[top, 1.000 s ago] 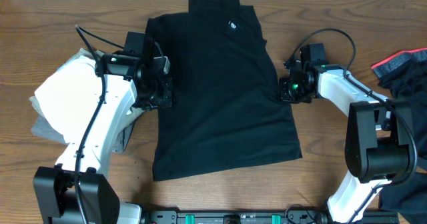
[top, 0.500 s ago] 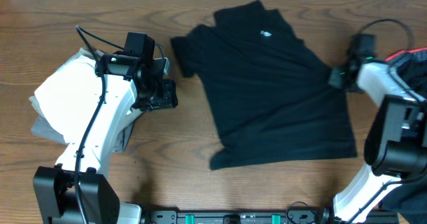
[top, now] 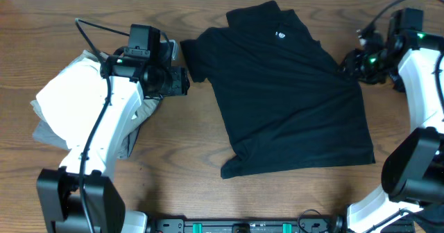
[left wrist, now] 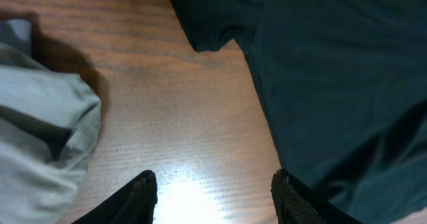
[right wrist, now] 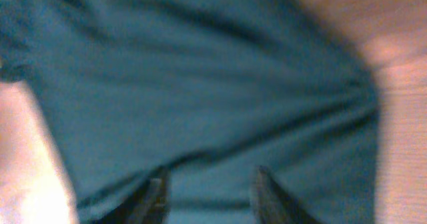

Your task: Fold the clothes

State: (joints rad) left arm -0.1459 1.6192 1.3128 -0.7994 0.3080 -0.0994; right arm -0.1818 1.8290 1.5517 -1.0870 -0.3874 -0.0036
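Note:
A black polo shirt (top: 291,94) lies flat and askew on the wooden table, collar toward the far edge. My left gripper (top: 183,80) is open and empty over bare wood just left of the shirt's left sleeve. In the left wrist view (left wrist: 213,187) the shirt (left wrist: 333,71) fills the right side, apart from the jaws. My right gripper (top: 350,63) is at the shirt's right edge. In the blurred right wrist view its jaws (right wrist: 210,179) are apart directly over the shirt fabric (right wrist: 200,84).
A pile of white and grey clothes (top: 52,105) lies at the left under my left arm. Its grey cloth (left wrist: 40,117) shows in the left wrist view. Bare wood (top: 173,157) lies in front of the shirt.
The shirt has slid right and turned, pulled away from my left gripper. My right gripper has moved right and toward the far edge. My left gripper shifted slightly toward the far edge.

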